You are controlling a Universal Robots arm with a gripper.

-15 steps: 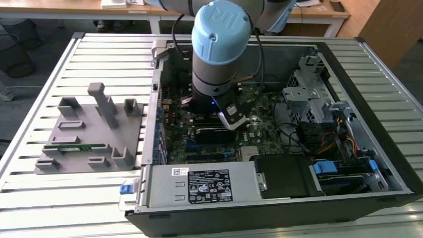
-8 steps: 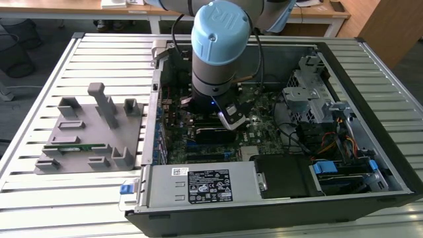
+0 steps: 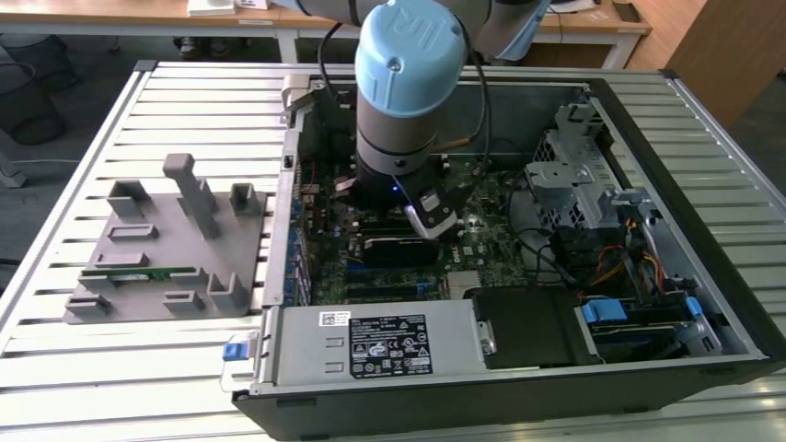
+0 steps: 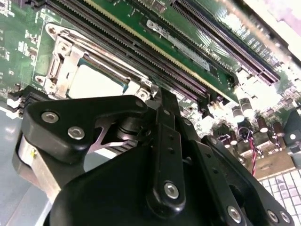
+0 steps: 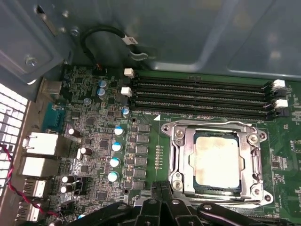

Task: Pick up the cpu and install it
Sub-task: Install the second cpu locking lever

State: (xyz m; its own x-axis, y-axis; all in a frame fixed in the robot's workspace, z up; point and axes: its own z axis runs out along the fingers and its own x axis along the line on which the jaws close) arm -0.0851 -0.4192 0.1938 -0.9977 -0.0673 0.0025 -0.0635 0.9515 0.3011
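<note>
One small flat square cpu with a silvery metal top (image 5: 217,162) already sits inside its metal socket frame (image 5: 181,155) on the green motherboard (image 5: 94,141), as the first wrist view shows; in the second wrist view the same chip (image 4: 96,81) lies just beyond the tool's black linkage. The black tool (image 5: 162,190) hangs low over the board, just beside the near edge of the socket, and its two fingers stand pressed together with nothing between them, so it is closed and empty. In the exterior view the arm's pale blue wrist (image 3: 408,69) reaches down into the open black computer case (image 3: 491,396), which rests on the slatted metal tabletop (image 3: 184,101).

My judgement is that the chip seems placed, but I cannot tell whether it lies fully flat in the socket. The risk comes from how close the tool is: a small sideways drift may strike the frame or push the chip askew, and the contacts under it may bend. The long black memory slots (image 5: 202,96) beyond the socket and the small capacitors (image 5: 114,162) beside the tool may also be hit.
</note>
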